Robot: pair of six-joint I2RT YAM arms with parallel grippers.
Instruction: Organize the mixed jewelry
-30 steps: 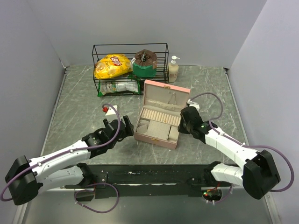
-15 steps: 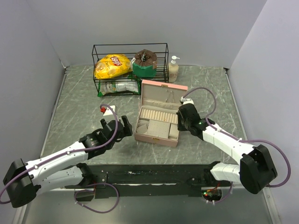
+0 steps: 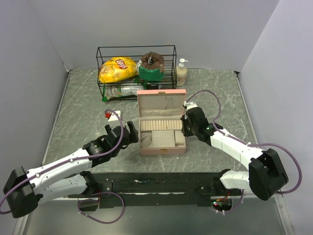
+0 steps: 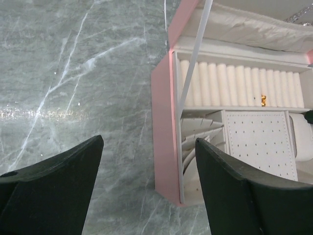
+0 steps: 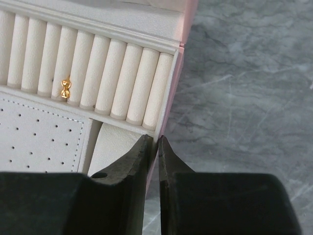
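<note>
We read a single brand: the Lay's logo on the yellow chip bag (image 3: 117,70) inside the wire basket (image 3: 161,47).

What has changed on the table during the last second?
The open pink rectangular jewelry box turned counterclockwise and slid left in the top view, drawn by the right pincer, shut on its right wall. The left pincer, open, barely moved. The black wire basket stayed.

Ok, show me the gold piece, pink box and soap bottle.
gold piece (image 5: 65,88), right wrist view, its middle
pink box (image 4: 161,122), left wrist view, side wall
soap bottle (image 3: 181,75), top external view, its body
</note>
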